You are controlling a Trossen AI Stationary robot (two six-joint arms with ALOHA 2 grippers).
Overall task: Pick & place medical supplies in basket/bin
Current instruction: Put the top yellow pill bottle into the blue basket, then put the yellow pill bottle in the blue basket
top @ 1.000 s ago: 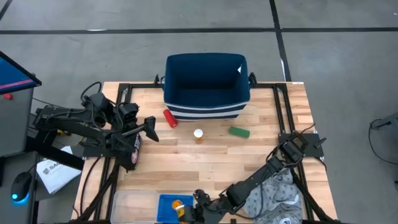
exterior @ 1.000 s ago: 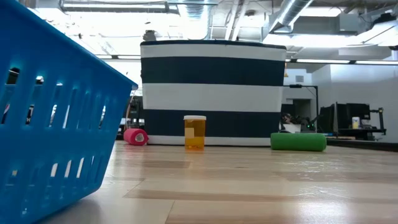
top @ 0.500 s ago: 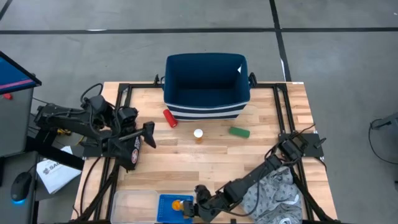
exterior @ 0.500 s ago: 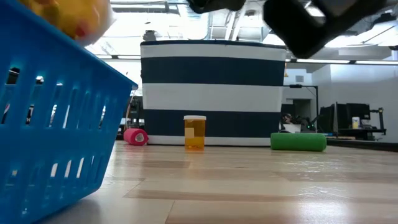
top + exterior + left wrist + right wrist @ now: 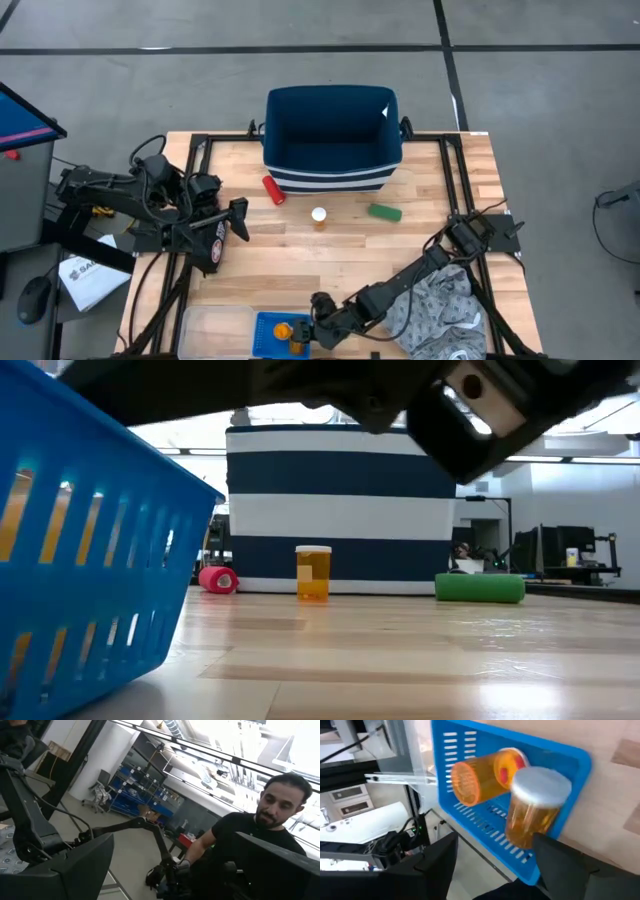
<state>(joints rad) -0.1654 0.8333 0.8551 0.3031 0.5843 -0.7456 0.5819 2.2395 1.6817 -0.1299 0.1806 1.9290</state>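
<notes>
My right gripper (image 5: 495, 847) is open just above the bright-blue basket (image 5: 570, 755) at the table's near edge (image 5: 262, 338). One orange pill bottle (image 5: 475, 777) lies on its side in the basket. A white-capped orange bottle (image 5: 535, 807) stands tilted over it, close by one of my fingers (image 5: 560, 860). On the table rest another white-capped orange bottle (image 5: 318, 216), upright, a red cylinder (image 5: 273, 189) and a green oblong piece (image 5: 384, 212). My left gripper (image 5: 238, 218) waits open at the left edge. My right gripper is spread wider than the white-capped bottle (image 5: 527, 832). The bottle's lower end sits right beside one finger. I cannot tell whether that finger touches it.
The navy white-striped tub (image 5: 332, 140) stands at the far edge behind the loose items. A clear flat container (image 5: 212, 330) lies left of the basket, and patterned cloth (image 5: 440, 305) lies under my right arm. A person in a black shirt (image 5: 235, 845) shows beyond the table.
My right arm has come into the low view above the basket. An orange bottle that showed above the basket's rim half a second ago is now down behind its slats. My left gripper has moved a little toward the table's near edge.
</notes>
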